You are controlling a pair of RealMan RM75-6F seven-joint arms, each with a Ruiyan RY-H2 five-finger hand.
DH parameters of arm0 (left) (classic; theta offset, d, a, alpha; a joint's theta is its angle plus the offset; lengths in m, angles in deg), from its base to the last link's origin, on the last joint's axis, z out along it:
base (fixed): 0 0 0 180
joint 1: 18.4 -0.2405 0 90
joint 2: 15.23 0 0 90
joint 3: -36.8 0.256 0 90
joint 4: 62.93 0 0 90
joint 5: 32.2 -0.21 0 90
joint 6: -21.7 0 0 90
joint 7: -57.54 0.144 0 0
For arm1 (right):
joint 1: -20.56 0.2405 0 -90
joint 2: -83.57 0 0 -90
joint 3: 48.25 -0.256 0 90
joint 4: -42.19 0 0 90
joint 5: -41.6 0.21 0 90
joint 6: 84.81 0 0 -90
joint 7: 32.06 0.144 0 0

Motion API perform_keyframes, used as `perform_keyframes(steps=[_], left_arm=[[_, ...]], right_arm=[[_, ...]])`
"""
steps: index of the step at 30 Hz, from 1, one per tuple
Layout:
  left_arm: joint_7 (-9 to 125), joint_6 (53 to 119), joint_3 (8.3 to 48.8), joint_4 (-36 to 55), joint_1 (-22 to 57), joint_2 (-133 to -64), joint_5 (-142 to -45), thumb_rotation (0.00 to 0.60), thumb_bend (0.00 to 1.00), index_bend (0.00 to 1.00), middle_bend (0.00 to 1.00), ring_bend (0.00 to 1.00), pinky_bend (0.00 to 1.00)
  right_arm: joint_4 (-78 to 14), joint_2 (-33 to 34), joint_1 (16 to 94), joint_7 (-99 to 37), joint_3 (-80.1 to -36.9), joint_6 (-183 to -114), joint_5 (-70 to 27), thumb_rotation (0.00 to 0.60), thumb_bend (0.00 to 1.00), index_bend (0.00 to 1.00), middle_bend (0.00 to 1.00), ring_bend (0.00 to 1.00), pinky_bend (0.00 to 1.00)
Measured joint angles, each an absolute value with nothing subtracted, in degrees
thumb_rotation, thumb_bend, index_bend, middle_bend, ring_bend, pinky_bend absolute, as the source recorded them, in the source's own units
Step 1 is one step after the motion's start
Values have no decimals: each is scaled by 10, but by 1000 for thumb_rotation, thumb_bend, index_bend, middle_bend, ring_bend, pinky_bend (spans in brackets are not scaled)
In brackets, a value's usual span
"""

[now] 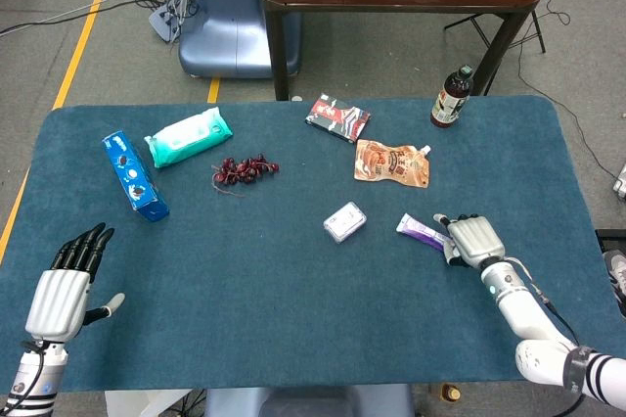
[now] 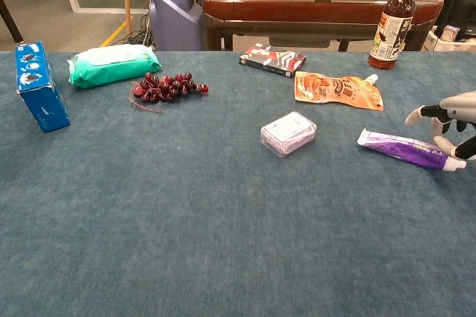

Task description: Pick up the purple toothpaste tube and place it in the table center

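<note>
The purple toothpaste tube (image 2: 401,149), white-capped, lies slanted at the frame's right-centre with its cap end under the right hand (image 1: 473,239), whose fingers curl over it, a clear plastic box (image 2: 288,133) just left and an orange pouch (image 2: 338,89) above, while the left hand (image 1: 63,287) hovers spread and empty at lower left.

The head view looks steeply down from high above the near edge, taking in the whole table (image 1: 293,319) and floor beyond at 12 o'clock. The chest view sits low and close, facing 12 o'clock across the cloth. Both share the grapes (image 1: 245,169) (image 2: 165,86), the clear box (image 1: 344,222) (image 2: 288,133) and the bottle (image 1: 451,96) (image 2: 392,25).
</note>
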State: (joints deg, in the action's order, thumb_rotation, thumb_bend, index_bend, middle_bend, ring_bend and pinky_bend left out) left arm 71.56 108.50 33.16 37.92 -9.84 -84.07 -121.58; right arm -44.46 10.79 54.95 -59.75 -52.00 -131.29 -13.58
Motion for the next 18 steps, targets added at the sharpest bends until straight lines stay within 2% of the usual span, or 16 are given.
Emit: perform_keyframes(steps=[12, 15, 18], left_arm=[[719, 1085, 329, 383, -94, -839, -1221, 600, 129, 0, 48, 94, 111], [718, 1088, 330, 383, -96, -837, -1222, 600, 129, 0, 48, 94, 111], [717, 1090, 331, 384, -99, -835, -1221, 600, 130, 0, 48, 94, 111]], right_arm=[[-532, 141, 509, -565, -476, -1368, -233, 447, 676, 134, 416, 251, 251], [-549, 149, 502, -553, -474, -1389, -267, 447, 572, 134, 416, 251, 251], [-559, 156, 495, -546, -474, -1417, -297, 449, 348, 134, 416, 251, 251]])
